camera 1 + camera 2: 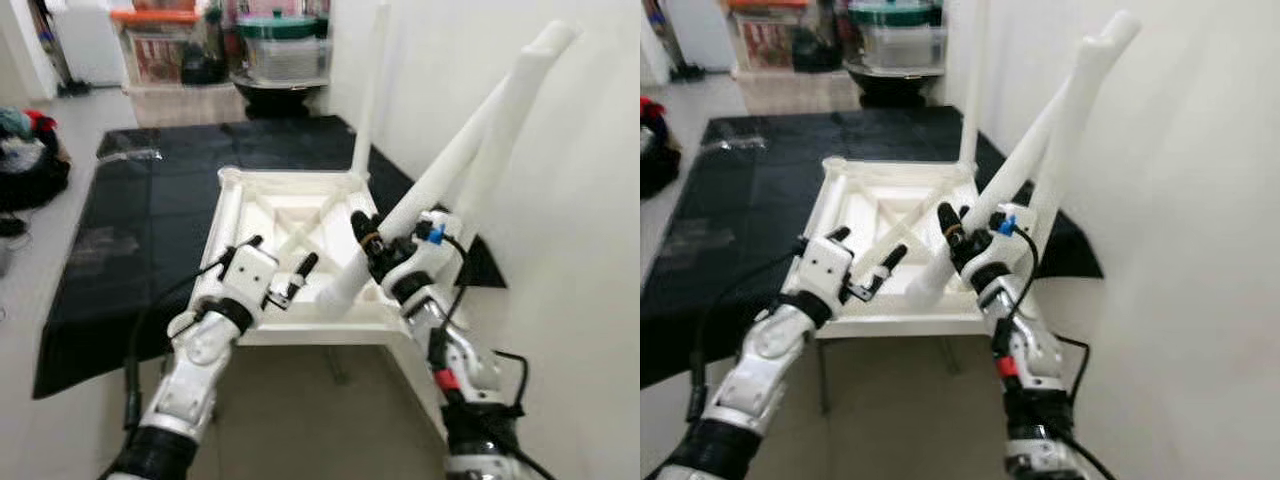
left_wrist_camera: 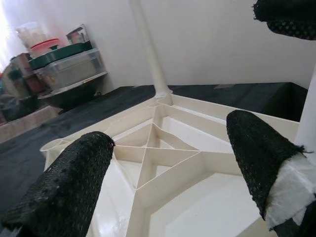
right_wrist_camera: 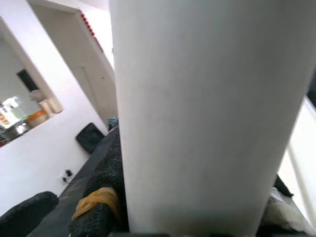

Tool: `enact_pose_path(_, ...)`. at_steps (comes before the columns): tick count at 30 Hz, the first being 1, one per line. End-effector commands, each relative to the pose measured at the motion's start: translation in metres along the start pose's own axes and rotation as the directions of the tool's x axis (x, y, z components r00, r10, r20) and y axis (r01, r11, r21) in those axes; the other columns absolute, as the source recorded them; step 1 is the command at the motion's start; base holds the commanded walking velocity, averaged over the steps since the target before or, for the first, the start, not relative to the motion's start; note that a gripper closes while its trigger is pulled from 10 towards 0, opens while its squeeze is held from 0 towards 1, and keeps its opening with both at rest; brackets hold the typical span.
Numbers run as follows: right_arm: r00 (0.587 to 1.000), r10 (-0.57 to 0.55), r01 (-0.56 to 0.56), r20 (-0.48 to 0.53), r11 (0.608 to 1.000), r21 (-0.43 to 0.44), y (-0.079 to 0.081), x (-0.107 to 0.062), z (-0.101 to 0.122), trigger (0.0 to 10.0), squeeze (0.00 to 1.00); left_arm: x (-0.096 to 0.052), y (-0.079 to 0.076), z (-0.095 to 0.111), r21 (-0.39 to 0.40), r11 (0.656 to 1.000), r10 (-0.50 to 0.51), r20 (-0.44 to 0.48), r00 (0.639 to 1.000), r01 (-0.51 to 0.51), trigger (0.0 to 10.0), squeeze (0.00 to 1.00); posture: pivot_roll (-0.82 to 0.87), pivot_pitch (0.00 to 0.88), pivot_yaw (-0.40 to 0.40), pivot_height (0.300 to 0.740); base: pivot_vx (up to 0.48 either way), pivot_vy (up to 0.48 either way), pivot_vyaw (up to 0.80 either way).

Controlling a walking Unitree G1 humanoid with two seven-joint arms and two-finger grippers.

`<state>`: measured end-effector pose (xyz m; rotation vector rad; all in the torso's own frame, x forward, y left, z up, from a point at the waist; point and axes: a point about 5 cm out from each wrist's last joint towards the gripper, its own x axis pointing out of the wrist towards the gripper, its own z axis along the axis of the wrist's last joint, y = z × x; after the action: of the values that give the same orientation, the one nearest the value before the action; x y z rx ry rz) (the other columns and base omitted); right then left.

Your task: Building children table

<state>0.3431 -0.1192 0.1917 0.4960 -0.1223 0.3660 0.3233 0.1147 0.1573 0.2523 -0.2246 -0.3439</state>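
We are partway through building the children's table: the white tabletop (image 1: pixel 300 215) lies upside down on a table covered with a black cloth, its ribbed underside up, close to the white wall (image 1: pixel 570 200). One leg (image 1: pixel 368 90) already stands upright in the far corner next to the wall. Our right gripper (image 1: pixel 372 245) has its jaws closed around a second white leg (image 1: pixel 455 150), held slanted, its lower end down inside the frame near the front edge and its top leaning toward the wall; it does not look seated in a socket yet. Another leg (image 1: pixel 510 130) stands just behind it, in the near right corner. Our left gripper (image 1: pixel 280 268) hovers over the near left part of the tabletop with jaws open, holding nothing. By our judgement, two legs are fitted and the others remain.
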Motion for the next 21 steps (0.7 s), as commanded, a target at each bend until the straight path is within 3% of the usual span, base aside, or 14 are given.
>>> enact_pose_path(1, 0.999, 0.032, -0.032, 0.039, 0.999, -0.008, 0.0066, 0.0024, 0.0052, 0.0, 0.00, -0.0018, 0.0052, -0.0025, -0.004, 1.000, 0.024, -0.016, 1.000, -0.024, 10.0, 0.00, 0.02, 0.000, -0.057, 0.740, 0.000, 0.000, 0.00)
enact_pose_path(16, 0.997, 0.059, -0.059, 0.047, 0.998, -0.001, 0.0103, -0.0007, 0.0047, 0.0, 0.00, -0.0006, 0.0130, 0.0000, -0.024, 0.997, 0.079, -0.006, 0.997, -0.079, 10.0, 0.00, 0.03, 0.000, -0.060, 0.740, 0.000, 0.000, 0.00)
enact_pose_path(21, 0.996, 0.069, -0.068, 0.049, 0.998, -0.009, 0.0113, 0.0003, 0.0058, 0.0, 0.00, -0.0004, 0.0126, 0.0005, -0.035, 0.996, 0.084, -0.001, 0.996, -0.084, 10.0, 0.00, 0.03, 0.000, -0.061, 0.740, 0.287, 0.000, 0.00)
